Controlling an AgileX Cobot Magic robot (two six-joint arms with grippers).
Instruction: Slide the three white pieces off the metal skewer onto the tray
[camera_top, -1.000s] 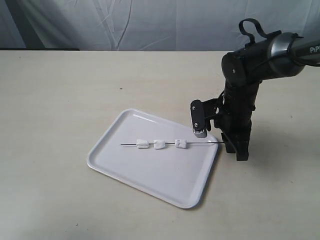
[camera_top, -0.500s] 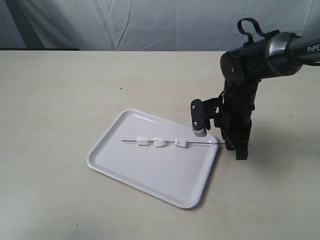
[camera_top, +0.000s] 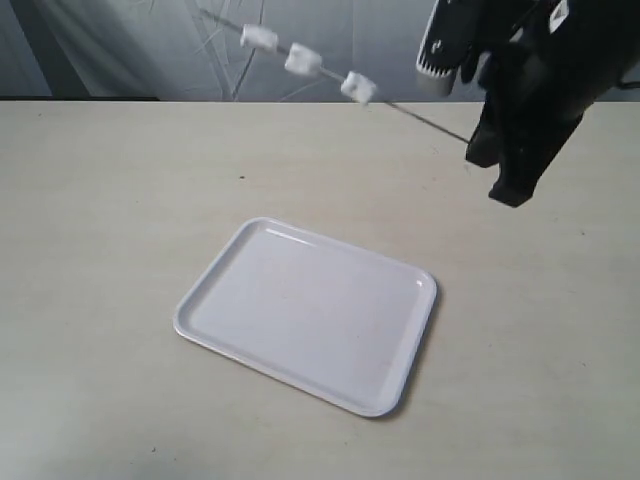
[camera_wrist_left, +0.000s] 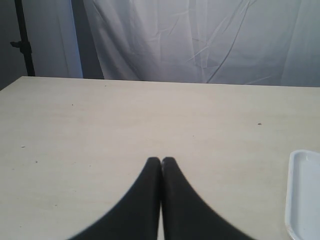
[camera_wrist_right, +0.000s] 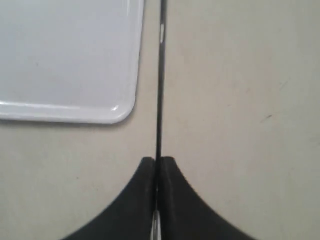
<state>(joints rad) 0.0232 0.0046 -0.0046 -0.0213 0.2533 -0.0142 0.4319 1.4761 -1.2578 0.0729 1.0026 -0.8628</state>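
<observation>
The pale table fills most of what I see, with a creased grey-white cloth hanging behind its far edge. The tray lies flat near the middle of the table, turned at a slant, and nothing lies in it.

My right arm hangs high over the table's right side, well above the tray. My right gripper has its two fingers pressed together on the near end of the metal skewer; in the right wrist view the rod comes straight out from between them. There it passes just beside the tray's rounded corner, over bare tabletop. In the exterior view the skewer slopes up and to the left from my grip, its free end the highest point, held in the air and touching nothing else.

The three white pieces sit on the rod's outer half, spaced apart in a row (none of them touching a neighbour), all off the tray.

My left gripper has its fingers tight together with nothing between them, high over bare table, with one edge of the tray in its view. The exterior view does not show it.
</observation>
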